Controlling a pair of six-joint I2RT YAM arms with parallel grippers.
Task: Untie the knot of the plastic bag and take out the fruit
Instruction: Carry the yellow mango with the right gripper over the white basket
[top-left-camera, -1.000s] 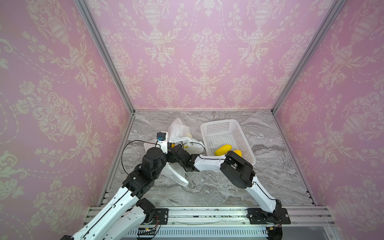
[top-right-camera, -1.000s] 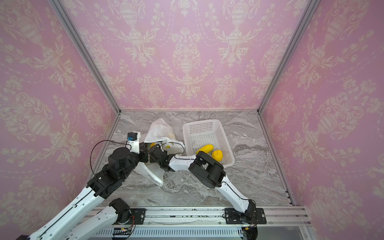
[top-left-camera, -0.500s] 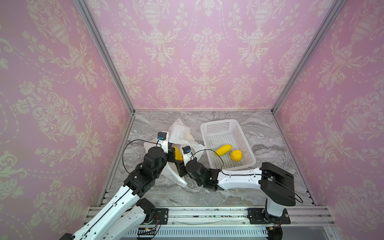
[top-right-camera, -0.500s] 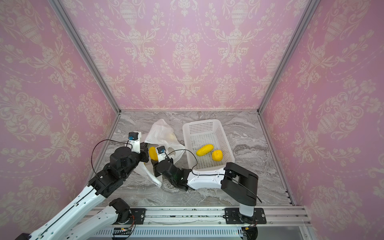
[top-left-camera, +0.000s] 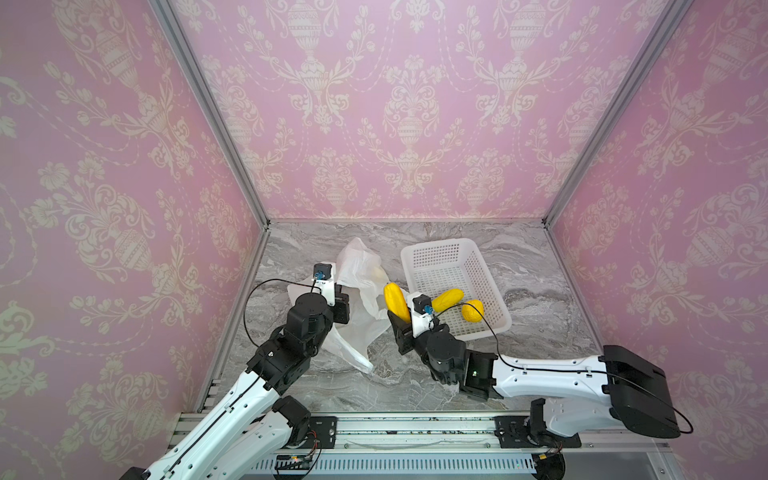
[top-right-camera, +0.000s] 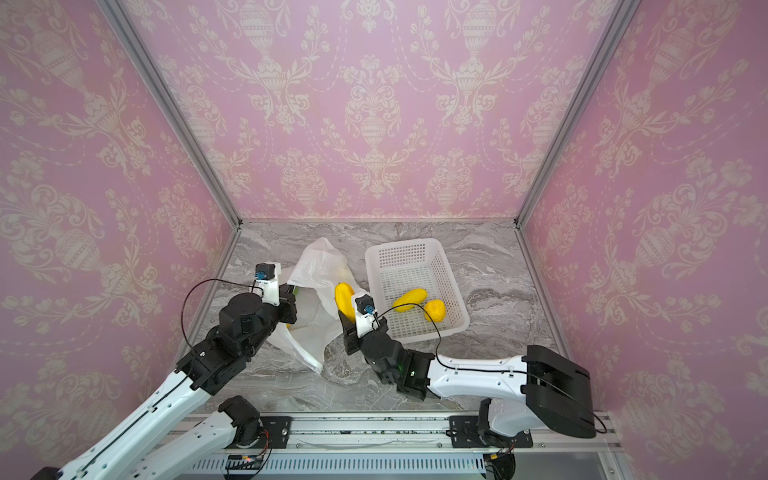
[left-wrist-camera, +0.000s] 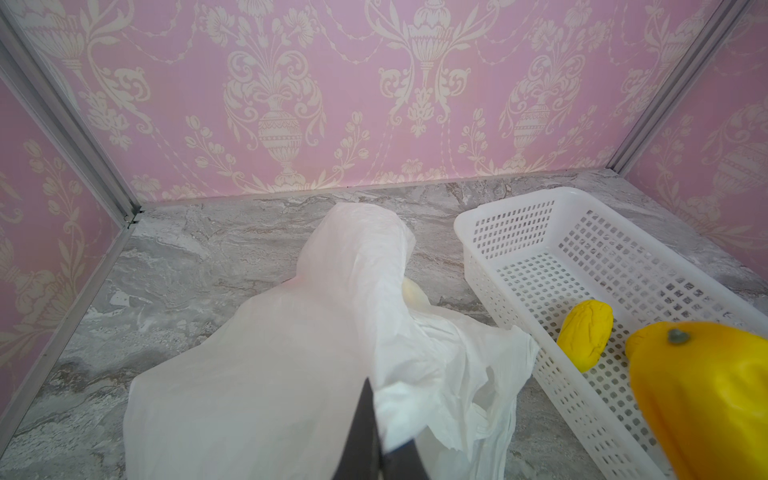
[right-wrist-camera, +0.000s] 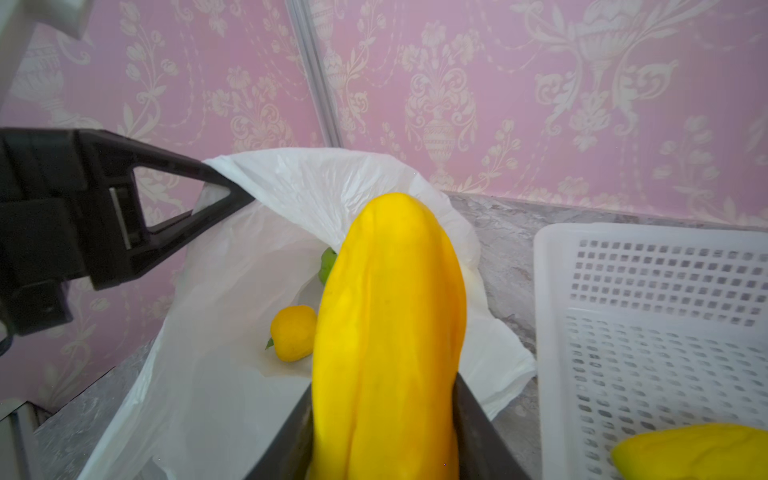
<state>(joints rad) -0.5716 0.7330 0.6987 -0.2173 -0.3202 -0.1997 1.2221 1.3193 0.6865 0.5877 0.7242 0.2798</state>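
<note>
walls (top-left-camera: 407, 104): pink, cream damask pattern, three sides | corner posts (top-left-camera: 208, 112): silver metal | desk (top-left-camera: 540, 299): grey marble | light: soft, even

White links (top-left-camera: 548, 376), black joints (top-left-camera: 309, 318), black cables (top-right-camera: 183, 316), black triangular left end effector (right-wrist-camera: 243, 195)

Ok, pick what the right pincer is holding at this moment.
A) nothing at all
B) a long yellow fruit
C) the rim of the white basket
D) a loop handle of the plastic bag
B: in the right wrist view the right pincer is clamped on both sides of a long yellow fruit, while the left pincer grips the edge of the plastic bag.
</note>
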